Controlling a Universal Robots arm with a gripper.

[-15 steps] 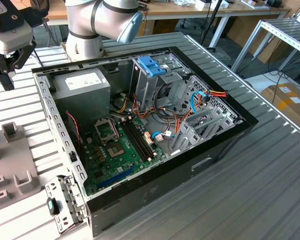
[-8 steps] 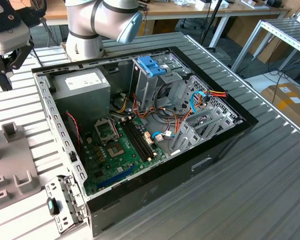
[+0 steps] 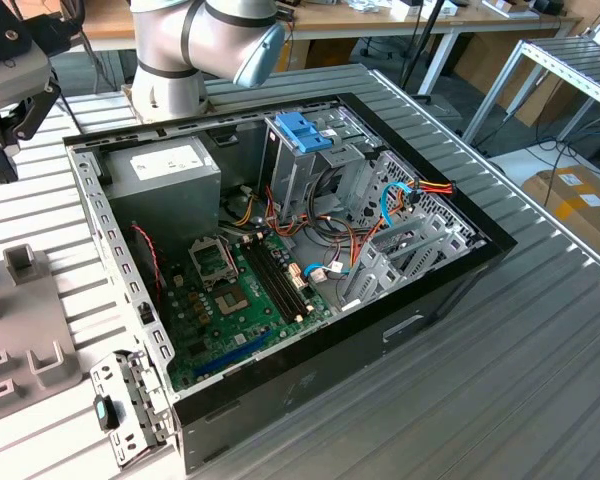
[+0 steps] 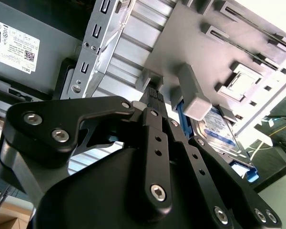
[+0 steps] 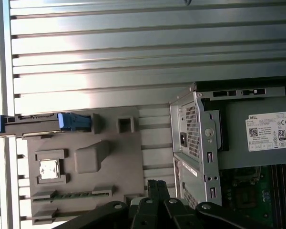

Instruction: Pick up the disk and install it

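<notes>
Gripper [image 4: 154,95] fingers closed, nothing betw. them, hovering over grey holder [image 3: 40,340] on table at exterior view's left of open PC case [image 3: 380,330], disk [image 4: 218,125] w/ blue carrier sits in holder slot, apart from gripper.

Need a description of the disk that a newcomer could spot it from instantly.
Start at the open computer case on the ribbed metal table; a grey fixture plate lies beside it. At one edge of that plate the disk stands on its side: a flat dark hard drive with a pale label. Its bright blue carrier sets it apart, as nothing else on the plate is blue.
</notes>
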